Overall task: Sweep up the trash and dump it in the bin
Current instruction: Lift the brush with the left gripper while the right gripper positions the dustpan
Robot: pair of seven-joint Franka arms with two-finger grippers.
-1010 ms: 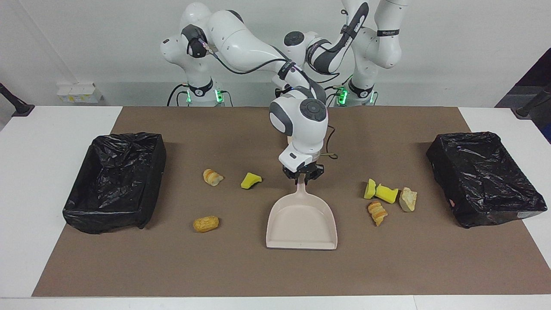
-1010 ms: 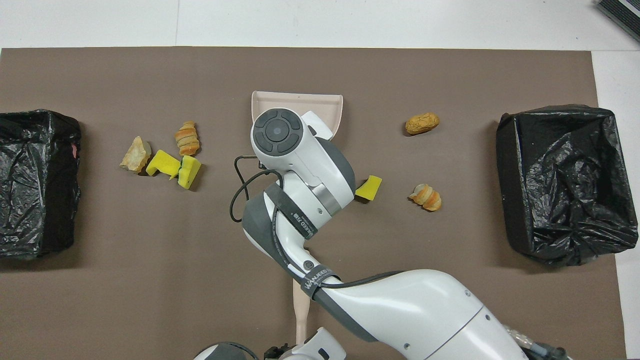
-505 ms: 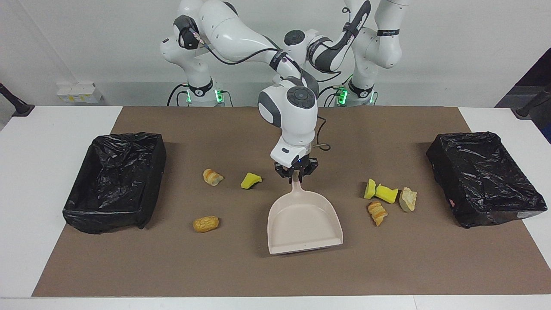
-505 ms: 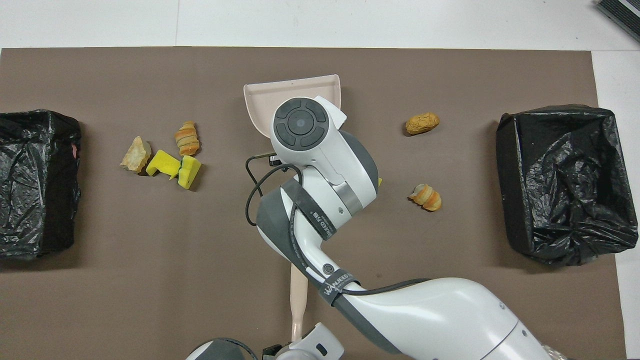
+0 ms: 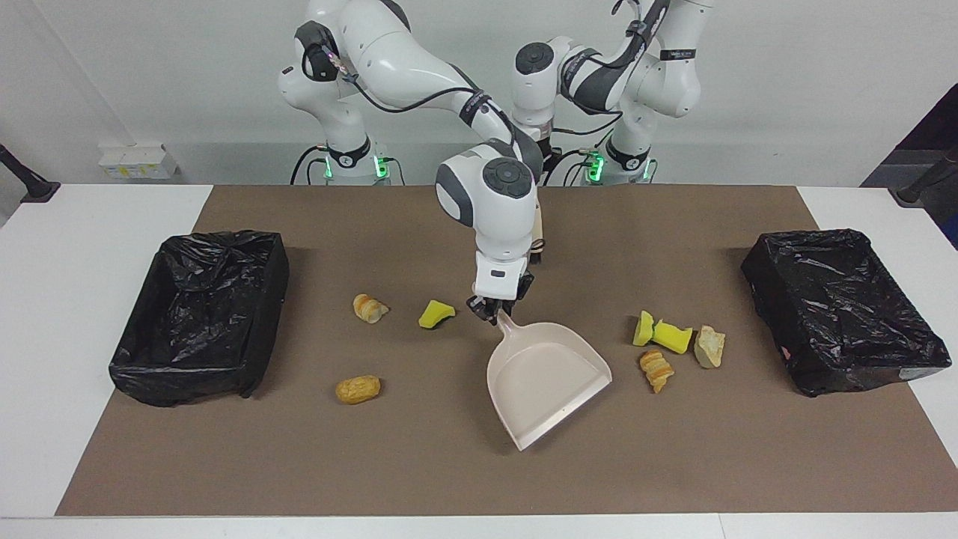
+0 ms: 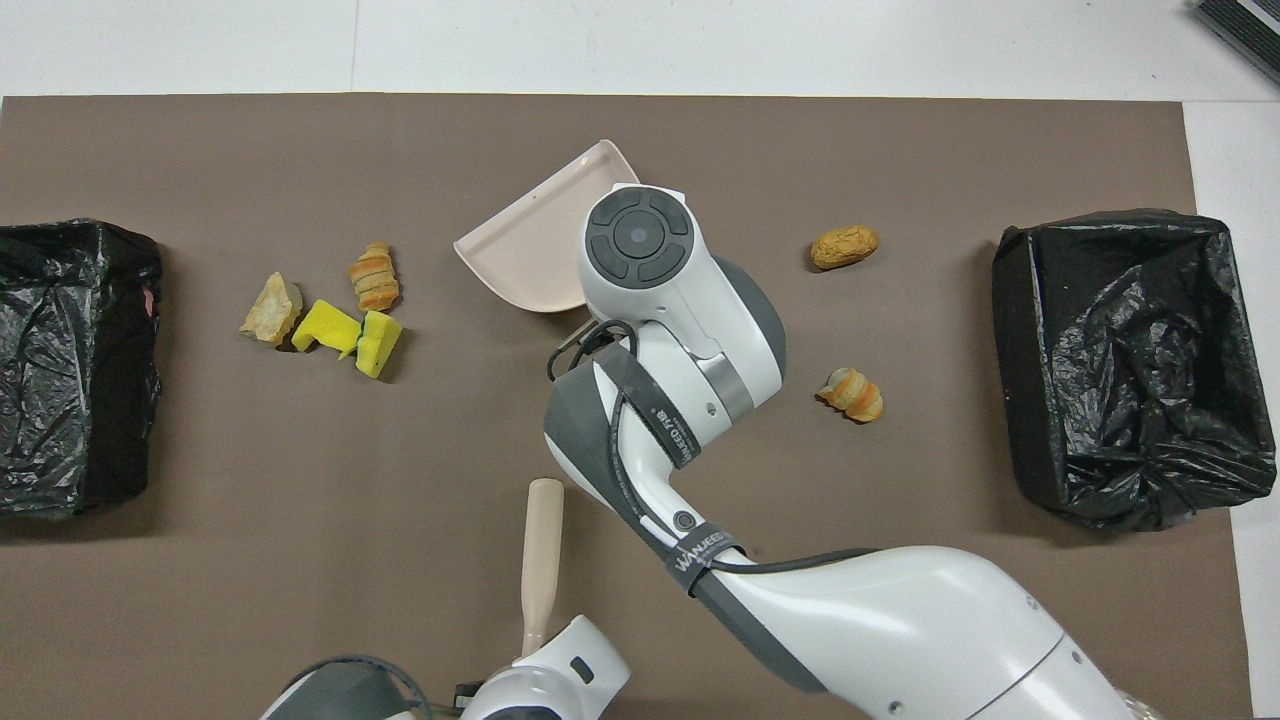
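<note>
The right end effector grips the dustpan by its handle, mouth angled toward the four scraps at the left arm's end of the surface; lay its lip flat beside them; the left end effector, clamped on the brush handle, should sweep gently.

Both views are bright and evenly lit, the light coming from above. Shadows are soft and short: the dustpan throws a faint one on the brown mat, and each black-lined bin darkens the mat just beside it. The crumpled bin liners carry small specular glints. The white tabletop is close to overexposed but keeps its edges. Focus is sharp throughout, with no motion blur and little bending of straight lines at the borders.
</note>
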